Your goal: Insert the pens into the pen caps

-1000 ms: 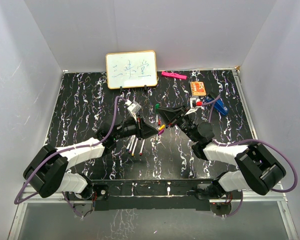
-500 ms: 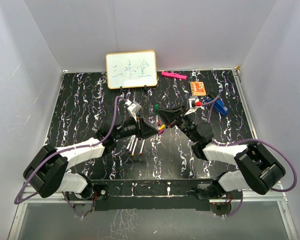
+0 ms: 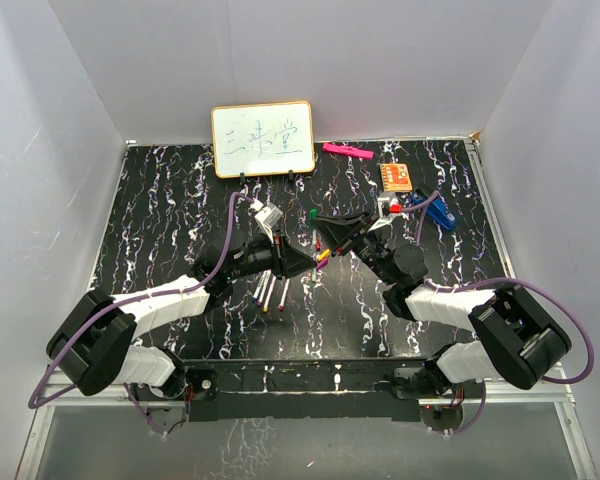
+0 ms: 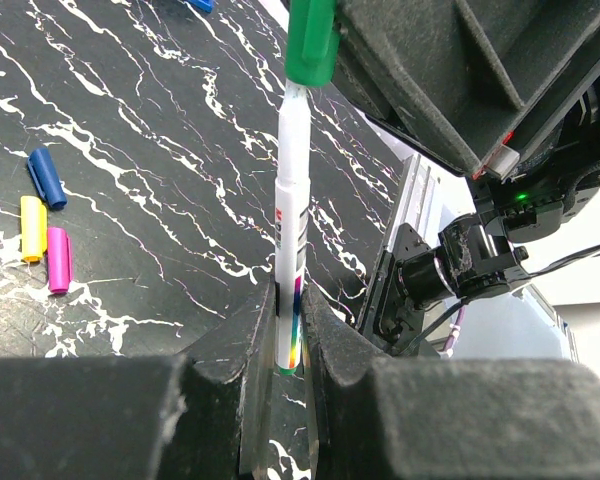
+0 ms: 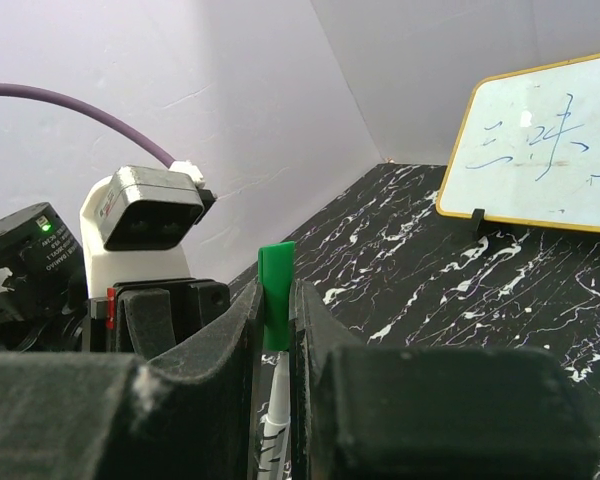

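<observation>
Mid-bench, a white pen (image 4: 290, 230) is clamped by its lower barrel in the left tool (image 4: 288, 325), whose jaws are drawn narrow around it. A green cap (image 4: 310, 40) is pinched in the right tool (image 5: 275, 325), also narrow, and is set over the pen's tip, with the two lined up end to end. How far the tip is pushed home cannot be told. At 9 o'clock in the left wrist view, a blue cap (image 4: 46, 177), a yellow cap (image 4: 31, 228) and a purple cap (image 4: 58, 260) are laid close together on the black marbled bench (image 3: 160, 200). From overhead, spare pens (image 3: 270, 292) are seen at 6 o'clock of the left tool. A whiteboard (image 3: 263, 139) is stood at 12 o'clock and a pink bar (image 3: 347, 151) at 1 o'clock.
</observation>
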You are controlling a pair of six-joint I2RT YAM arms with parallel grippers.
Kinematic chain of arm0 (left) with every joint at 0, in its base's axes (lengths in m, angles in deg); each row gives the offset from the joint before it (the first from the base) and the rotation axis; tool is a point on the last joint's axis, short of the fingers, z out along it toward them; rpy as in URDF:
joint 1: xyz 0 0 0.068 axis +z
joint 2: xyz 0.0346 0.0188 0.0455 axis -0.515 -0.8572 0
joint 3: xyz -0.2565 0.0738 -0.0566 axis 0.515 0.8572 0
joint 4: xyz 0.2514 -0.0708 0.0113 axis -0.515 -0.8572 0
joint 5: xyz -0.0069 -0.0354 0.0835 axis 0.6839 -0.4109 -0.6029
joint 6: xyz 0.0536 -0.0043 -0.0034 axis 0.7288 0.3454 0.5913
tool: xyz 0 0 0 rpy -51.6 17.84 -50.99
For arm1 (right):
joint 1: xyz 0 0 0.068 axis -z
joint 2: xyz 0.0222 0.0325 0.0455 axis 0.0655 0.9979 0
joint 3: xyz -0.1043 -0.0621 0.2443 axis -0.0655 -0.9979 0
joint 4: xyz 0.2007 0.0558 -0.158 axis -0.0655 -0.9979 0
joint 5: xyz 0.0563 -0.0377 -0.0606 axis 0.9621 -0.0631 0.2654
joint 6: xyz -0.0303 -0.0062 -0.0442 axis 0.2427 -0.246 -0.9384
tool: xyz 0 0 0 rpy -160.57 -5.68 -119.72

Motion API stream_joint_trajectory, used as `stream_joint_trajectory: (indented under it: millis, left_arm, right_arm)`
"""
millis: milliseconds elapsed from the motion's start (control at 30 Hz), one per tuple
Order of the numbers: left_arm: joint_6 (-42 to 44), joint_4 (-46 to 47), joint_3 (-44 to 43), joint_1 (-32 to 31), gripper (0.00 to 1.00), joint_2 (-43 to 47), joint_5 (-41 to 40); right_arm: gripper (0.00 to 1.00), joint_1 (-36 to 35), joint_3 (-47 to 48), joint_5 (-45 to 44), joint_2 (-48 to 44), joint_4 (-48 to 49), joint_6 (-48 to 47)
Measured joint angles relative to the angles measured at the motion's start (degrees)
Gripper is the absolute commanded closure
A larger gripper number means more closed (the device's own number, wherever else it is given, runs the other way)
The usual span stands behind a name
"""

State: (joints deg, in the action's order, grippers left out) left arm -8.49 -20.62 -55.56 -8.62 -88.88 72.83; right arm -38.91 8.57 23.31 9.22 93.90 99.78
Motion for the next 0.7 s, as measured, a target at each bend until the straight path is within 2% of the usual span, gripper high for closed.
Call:
stream_joint_trajectory:
  millis: [700]
  left_arm:
    - [-0.9, 1.1, 0.3, -0.2, 1.00, 0.0, -0.3]
  right_arm:
    - [1.00, 0.0, 0.0, 0.1, 0.0, -0.8, -2.7]
